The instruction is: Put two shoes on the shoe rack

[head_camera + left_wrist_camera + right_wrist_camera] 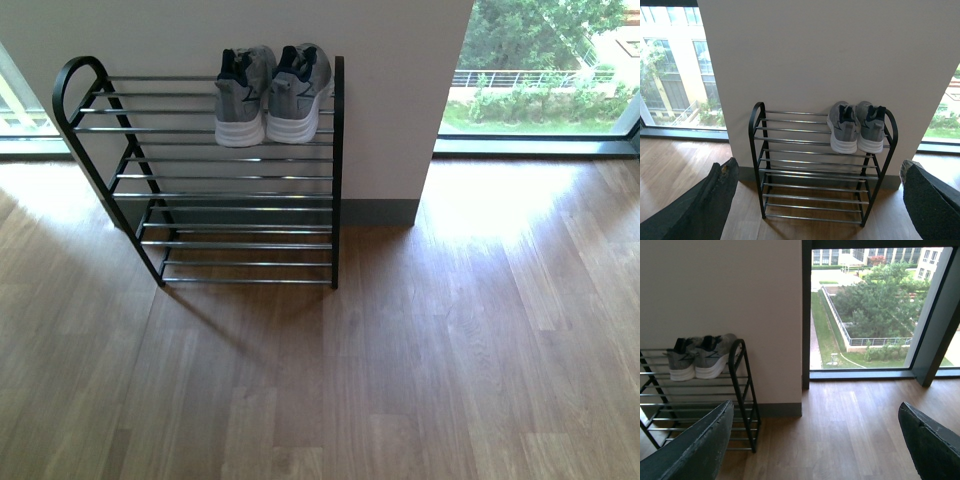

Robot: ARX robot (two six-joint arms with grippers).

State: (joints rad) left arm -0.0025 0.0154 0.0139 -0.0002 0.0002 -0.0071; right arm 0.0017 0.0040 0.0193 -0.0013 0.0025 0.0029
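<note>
Two grey knit shoes (272,92) with thick white soles sit side by side, heels toward me, at the right end of the top tier of the black shoe rack (200,195). The same shoes (856,127) on the rack (815,172) show in the left wrist view, and the shoes (696,358) on the rack (742,390) show at the edge of the right wrist view. My left gripper (817,205) is open and empty, well back from the rack. The right gripper (815,445) is open and empty over bare floor beside the rack. Neither arm shows in the front view.
The rack stands on a wooden floor (420,360) against a white wall (390,90) with a grey skirting. Floor-to-ceiling windows (865,310) flank the wall on both sides. The lower tiers of the rack hold nothing.
</note>
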